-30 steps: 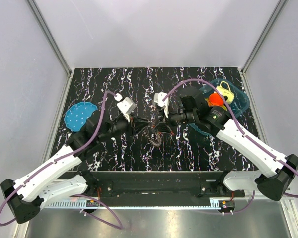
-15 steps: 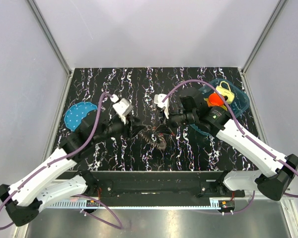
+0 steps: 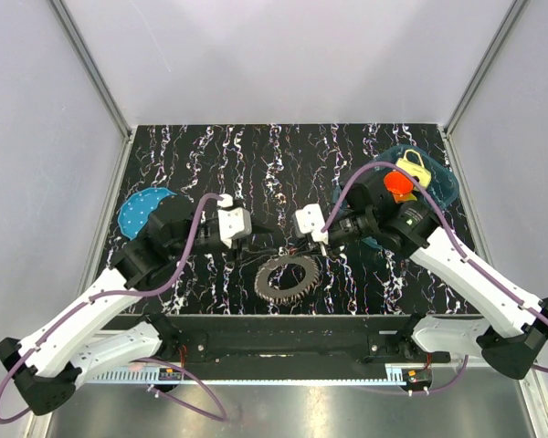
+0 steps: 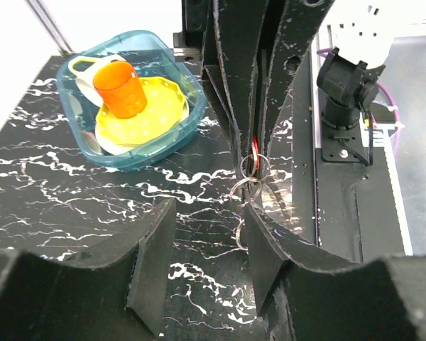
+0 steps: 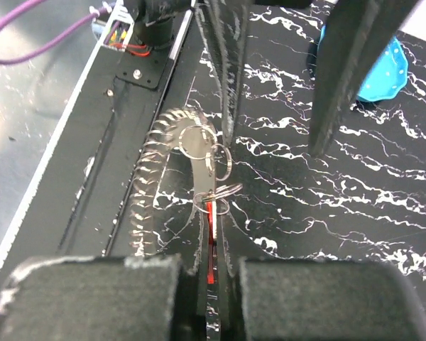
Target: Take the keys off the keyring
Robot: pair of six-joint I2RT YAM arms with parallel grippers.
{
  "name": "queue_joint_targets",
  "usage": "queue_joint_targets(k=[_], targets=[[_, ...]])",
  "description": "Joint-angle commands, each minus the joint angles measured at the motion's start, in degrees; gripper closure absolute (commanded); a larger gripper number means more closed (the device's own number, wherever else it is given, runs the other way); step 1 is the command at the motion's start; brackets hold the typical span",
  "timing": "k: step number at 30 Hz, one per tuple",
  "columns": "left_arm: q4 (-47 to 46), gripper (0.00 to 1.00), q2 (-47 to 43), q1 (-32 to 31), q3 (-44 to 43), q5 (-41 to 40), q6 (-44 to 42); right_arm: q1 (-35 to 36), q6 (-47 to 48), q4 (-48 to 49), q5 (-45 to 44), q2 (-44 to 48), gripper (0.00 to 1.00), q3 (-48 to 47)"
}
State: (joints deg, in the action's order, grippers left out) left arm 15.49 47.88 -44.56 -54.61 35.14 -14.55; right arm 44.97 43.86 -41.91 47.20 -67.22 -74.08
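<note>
At bench [image 3: 256, 155] centre, the right gripper [image 5: 213, 280] pinches the red piece [image 5: 211, 238], steadying the keyring [image 5: 197, 142]. The spread left gripper [image 4: 209, 263] should next pull the keys [image 3: 288, 276].

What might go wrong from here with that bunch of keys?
1. The right gripper has its jaws shut on only the thin red piece, and the keys trail from it. A pull might make it slip out.
2. The left gripper, jaws open, sits close to the right one. Closing could bump it instead of catching a key.
3. The right arm passes over the edge of the blue tub holding the orange cup. A swing might knock it.
</note>
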Motion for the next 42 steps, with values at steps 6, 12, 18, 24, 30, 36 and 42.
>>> queue_joint_targets(k=[6, 12, 18, 24, 30, 36, 42], targets=[[-4.5, 0.52, 3.3, 6.2, -1.5, 16.7, 2.3, -0.1, 18.3, 0.9, 0.2, 0.5, 1.00, -1.4], [-5.2, 0.52, 6.6, 6.9, -1.9, 24.4, 2.8, -0.2, 18.5, 4.0, -0.6, 1.1, 1.00, -0.3], [-6.5, 0.54, 8.4, 6.9, -1.4, 25.0, 3.4, -0.1, 17.8, 6.9, -0.7, 2.1, 1.00, 1.0], [-10.5, 0.54, 8.9, 6.9, -0.3, 23.8, 6.2, -0.2, 17.1, 8.0, -0.5, 2.4, 1.00, 1.0], [-11.1, 0.57, 10.0, 6.9, -0.4, 23.8, 7.3, -0.2, 15.6, 9.7, -1.3, 2.7, 1.00, 1.1], [-10.5, 0.59, 10.7, 6.9, -0.7, 23.8, 7.5, -0.1, 14.3, 10.0, -1.8, 2.5, 1.00, 1.0], [-8.5, 0.64, 11.2, 6.8, -0.8, 22.8, 6.5, -0.2, 14.0, 10.2, -1.8, 2.8, 1.00, 1.2]])
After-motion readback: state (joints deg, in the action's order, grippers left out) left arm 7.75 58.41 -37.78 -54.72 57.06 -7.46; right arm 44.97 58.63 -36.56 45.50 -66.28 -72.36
